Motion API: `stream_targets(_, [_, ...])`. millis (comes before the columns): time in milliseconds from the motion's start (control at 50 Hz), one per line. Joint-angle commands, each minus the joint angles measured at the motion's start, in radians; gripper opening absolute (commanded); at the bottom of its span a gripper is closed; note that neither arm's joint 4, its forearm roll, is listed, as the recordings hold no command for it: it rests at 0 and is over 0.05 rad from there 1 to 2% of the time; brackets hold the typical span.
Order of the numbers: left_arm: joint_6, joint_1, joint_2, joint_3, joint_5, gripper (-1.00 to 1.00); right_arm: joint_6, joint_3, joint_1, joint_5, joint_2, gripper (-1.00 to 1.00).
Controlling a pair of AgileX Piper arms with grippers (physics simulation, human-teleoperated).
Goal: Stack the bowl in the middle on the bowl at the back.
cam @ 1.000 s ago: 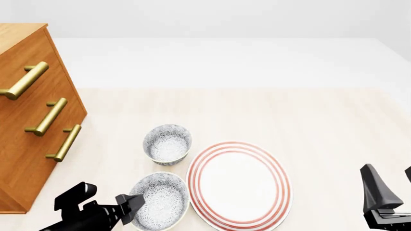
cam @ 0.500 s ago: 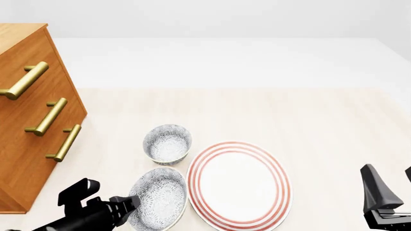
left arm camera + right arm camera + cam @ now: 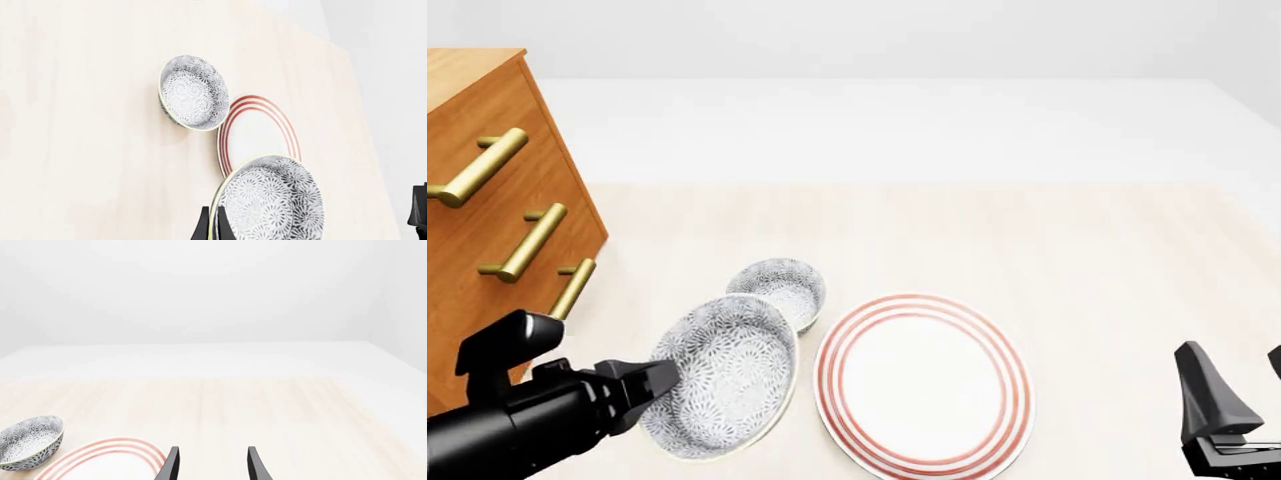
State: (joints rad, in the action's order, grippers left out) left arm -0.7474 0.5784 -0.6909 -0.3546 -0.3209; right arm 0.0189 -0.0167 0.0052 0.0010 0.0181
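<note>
The bowl in the middle [image 3: 723, 378] is off the table and tilted, overlapping the near edge of the bowl at the back [image 3: 785, 284] in the front view. My left gripper [image 3: 662, 380] is shut on its left rim. In the left wrist view the fingers [image 3: 202, 231] pinch the held bowl's [image 3: 270, 200] rim, with the back bowl [image 3: 193, 92] standing upright on the table beyond. My right gripper [image 3: 1238, 388] stands open at the table's near right, holding nothing. The right wrist view shows the right gripper [image 3: 212, 467] open and the back bowl [image 3: 30, 440] far off.
A large white plate with red rings [image 3: 921, 380] lies right of the bowls, also seen as the plate [image 3: 257, 132] and the plate [image 3: 107, 455]. A wooden drawer cabinet [image 3: 494, 250] with brass handles stands at the left, close to my left arm.
The left gripper has lifted the middle bowl off the table, tipped it, and carried it up and left toward the back bowl. The right arm has not moved.
</note>
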Motion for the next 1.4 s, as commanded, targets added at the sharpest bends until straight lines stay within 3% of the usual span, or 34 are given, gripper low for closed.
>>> stream_targets(20, [0.1, 0.036, 0.076, -0.175, -0.285, -1.0, -0.005, -0.001, 0.002, -0.001, 0.002, 1.0])
stream_targets(160, [0.139, 0.122, 0.016, -0.296, -0.377, -1.0, -0.009, 0.0, 0.006, -0.009, 0.011, 1.0])
stream_targets(320, [0.155, 0.19, 0.018, -0.34, -0.449, -1.0, -0.008, 0.002, 0.009, -0.016, 0.018, 1.0])
stream_targets(440, [0.209, 0.241, 0.005, -0.389, -0.519, -1.0, -0.012, 0.0, 0.01, -0.012, 0.015, 1.0])
stream_targets(460, [0.243, 0.239, -0.003, -0.406, -0.534, -1.0, -0.013, 0.0, 0.01, -0.013, 0.015, 1.0])
stream_targets(560, [0.255, 0.268, -0.005, -0.436, -0.576, -1.0, -0.013, 0.001, 0.012, -0.006, 0.007, 1.0])
stream_targets(660, [0.274, 0.306, -0.025, -0.463, -0.598, -1.0, -0.014, 0.0, 0.013, 0.002, -0.001, 1.0])
stream_targets(700, [0.317, 0.324, -0.049, -0.475, -0.602, -1.0, -0.014, 0.0, 0.013, 0.003, -0.002, 1.0])
stream_targets(900, [0.352, 0.4, -0.101, -0.511, -0.594, -1.0, -0.016, -0.002, 0.016, 0.01, -0.009, 1.0])
stream_targets(1200, [0.329, 0.484, -0.126, -0.431, -0.543, -1.0, -0.013, -0.005, 0.017, 0.016, -0.011, 1.0])
stream_targets(1400, [0.323, 0.479, -0.094, -0.358, -0.549, -1.0, -0.014, -0.006, 0.016, 0.017, -0.012, 1.0])
